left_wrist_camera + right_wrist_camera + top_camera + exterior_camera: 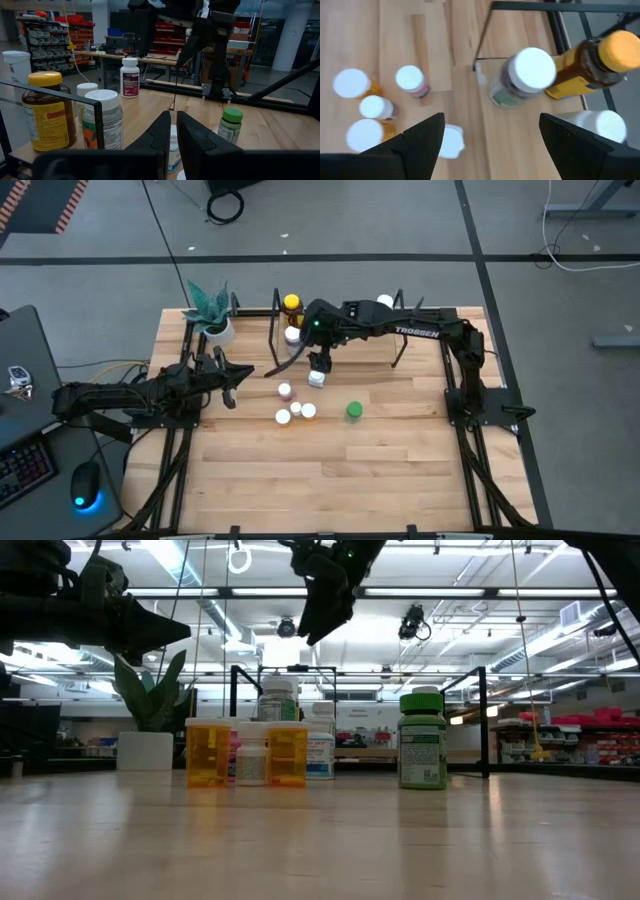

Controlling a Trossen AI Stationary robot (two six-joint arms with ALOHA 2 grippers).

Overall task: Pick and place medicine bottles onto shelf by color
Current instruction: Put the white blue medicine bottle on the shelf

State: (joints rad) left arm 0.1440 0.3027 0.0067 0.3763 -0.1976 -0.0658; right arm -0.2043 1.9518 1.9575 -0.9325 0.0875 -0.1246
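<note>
A: Right gripper (318, 366) first. Jaws spread wide, nothing between them. It hangs above the table just in front of the shelf (400, 304), pointing down, with a white-capped bottle (451, 141) below the gap between the fingers.

B: So it's lined up to come down on that one?

A: That's my read. The spread suits a cap-down approach, and that bottle stands a little apart from the others, which leaves the fingers room on both sides.

B: Left gripper (229, 383)?

A: Jaws closed, holding nothing. It's parked at the left edge of the table, near the potted plant (211, 310). Looks like it's waiting, kept out of the right arm's path.

B: What's on the shelf?

A: At its left end, a yellow-capped amber bottle (291, 304) with a white-capped clear bottle (522, 75) just beside it. Another white cap (385, 302) shows further right along the shelf. Can't read any colour sorting from this.

B: And on the table?

A: A loose cluster of white-capped ones in front of the shelf: two orange bottles (208, 753), a pinkish bottle (412, 81), a small white bottle (251, 753). The green bottle (354, 411) stands off to their right. Most of the sorting appears not yet done.
</note>
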